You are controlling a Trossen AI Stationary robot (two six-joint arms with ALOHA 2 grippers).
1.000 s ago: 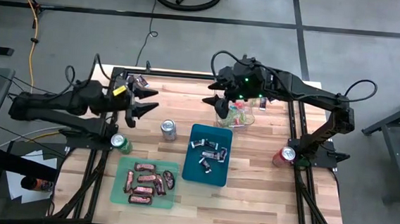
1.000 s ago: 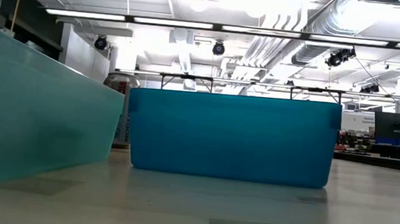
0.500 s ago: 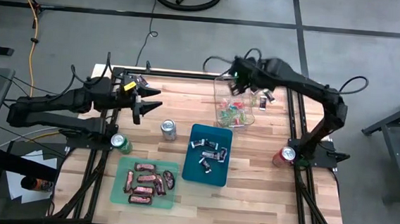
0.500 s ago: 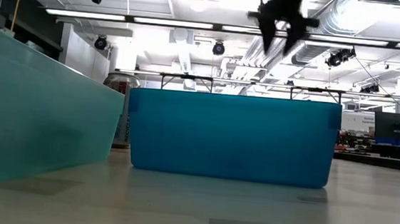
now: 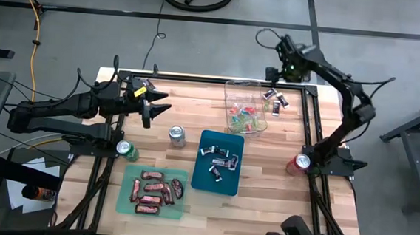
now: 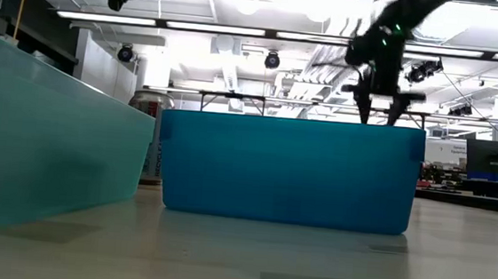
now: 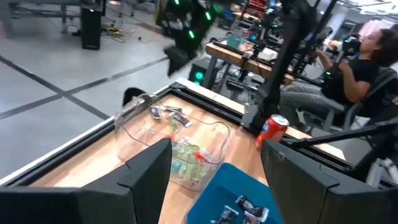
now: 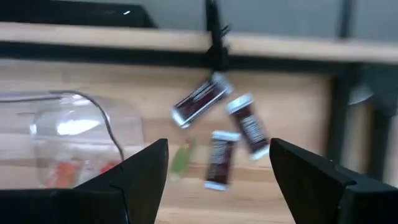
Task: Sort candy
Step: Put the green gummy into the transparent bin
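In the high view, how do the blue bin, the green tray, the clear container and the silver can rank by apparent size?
1. Green tray and blue bin: too similar to rank.
2. Clear container.
3. Silver can, clearly the smallest.

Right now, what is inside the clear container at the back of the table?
The clear container holds small bright candies, red and green ones showing, piled at its nearer end. The pile hides whatever lies beneath it. Three dark wrapped pieces lie outside, beside it.
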